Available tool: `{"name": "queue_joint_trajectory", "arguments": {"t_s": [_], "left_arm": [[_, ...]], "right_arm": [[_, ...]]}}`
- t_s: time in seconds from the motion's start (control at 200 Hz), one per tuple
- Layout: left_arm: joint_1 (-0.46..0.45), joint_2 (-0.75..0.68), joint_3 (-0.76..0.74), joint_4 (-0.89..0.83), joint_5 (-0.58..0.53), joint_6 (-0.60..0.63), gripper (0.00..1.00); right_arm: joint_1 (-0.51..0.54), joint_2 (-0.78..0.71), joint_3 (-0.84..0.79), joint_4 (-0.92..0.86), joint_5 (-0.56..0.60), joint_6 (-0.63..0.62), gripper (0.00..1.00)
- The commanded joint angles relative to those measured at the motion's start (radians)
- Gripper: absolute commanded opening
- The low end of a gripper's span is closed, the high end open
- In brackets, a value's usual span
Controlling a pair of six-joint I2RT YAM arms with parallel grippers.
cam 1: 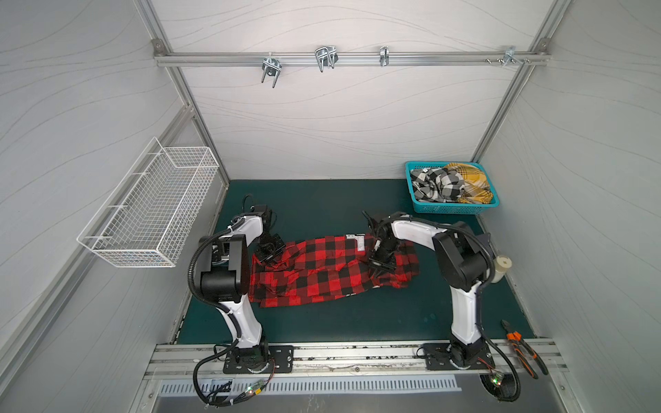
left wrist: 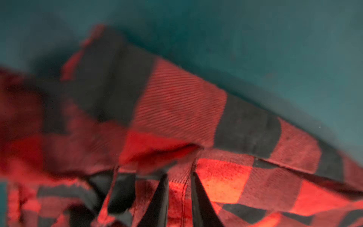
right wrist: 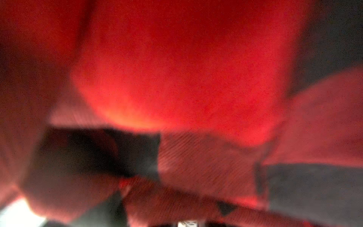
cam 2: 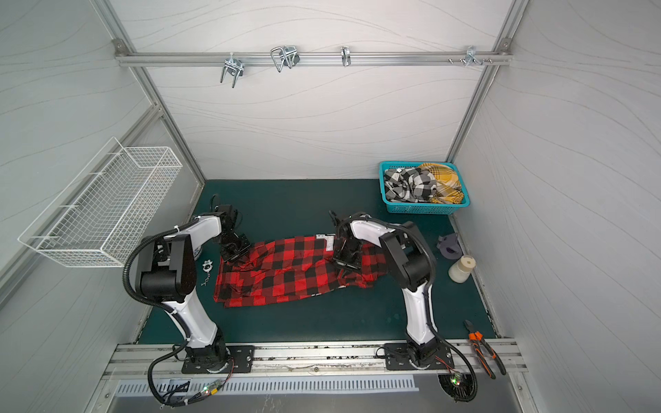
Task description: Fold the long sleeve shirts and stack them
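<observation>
A blurred red-and-black buffalo-check cotton shirt [right wrist: 196,157] fills the right wrist view; the grip of the right tool [cam 1: 378,274] cannot be told. In both top views the white right arm [cam 1: 411,229] hides part of its white block letters [cam 1: 359,243].

Pretty clearly a lab robot cell: aluminium frame [cam 1: 350,59], white panel walls [cam 1: 339,118], green mat [cam 1: 322,321], pliers [cam 1: 522,348] lower right.

Twin arms in white and black

The left arm [cam 1: 245,323] and right arm [cam 1: 465,314] pair white shells with black joint housings, a black left gripper [cam 1: 269,262] and right gripper [cam 1: 378,275]; ribbed black cables [cam 1: 193,264] loop to screwed black base plates [cam 1: 279,361].
</observation>
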Motion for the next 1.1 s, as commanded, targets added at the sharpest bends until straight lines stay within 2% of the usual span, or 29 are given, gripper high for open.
{"name": "queue_joint_trajectory", "arguments": {"t_s": [0.0, 0.075, 0.155, 0.255, 0.335, 0.485, 0.585, 0.705, 0.93, 1.095], "left_arm": [[-0.016, 0.007, -0.043, 0.008, 0.033, -0.011, 0.20], [-0.060, -0.032, -0.095, 0.018, 0.073, -0.027, 0.19], [-0.167, -0.101, -0.168, 0.047, 0.157, -0.061, 0.22], [-0.349, -0.163, -0.191, 0.073, 0.272, -0.086, 0.29], [-0.401, -0.211, -0.159, 0.051, 0.273, -0.104, 0.34], [-0.370, -0.245, -0.016, -0.031, 0.212, -0.079, 0.43], [-0.351, -0.190, 0.064, -0.065, 0.195, -0.051, 0.42], [-0.351, -0.130, 0.065, -0.035, 0.257, -0.058, 0.38], [-0.378, -0.096, 0.015, 0.042, 0.328, -0.083, 0.31], [-0.381, -0.103, -0.011, 0.063, 0.329, -0.094, 0.25]], "right_arm": [[-0.092, 0.139, 0.284, -0.019, 0.172, -0.091, 0.20], [-0.108, 0.166, 0.511, -0.096, 0.156, -0.139, 0.27], [-0.107, 0.134, 0.607, -0.153, 0.156, -0.176, 0.42], [-0.105, 0.003, 0.503, -0.164, 0.170, -0.187, 0.56], [-0.105, -0.139, 0.330, -0.128, 0.179, -0.182, 0.58], [-0.096, -0.334, 0.053, -0.072, 0.148, -0.137, 0.58], [-0.049, -0.389, -0.063, -0.035, 0.144, -0.112, 0.57], [0.006, -0.371, -0.140, 0.014, 0.110, -0.087, 0.54], [0.071, -0.321, -0.213, 0.109, 0.061, -0.017, 0.31], [0.107, -0.325, -0.255, 0.145, 0.050, 0.011, 0.25]]}}
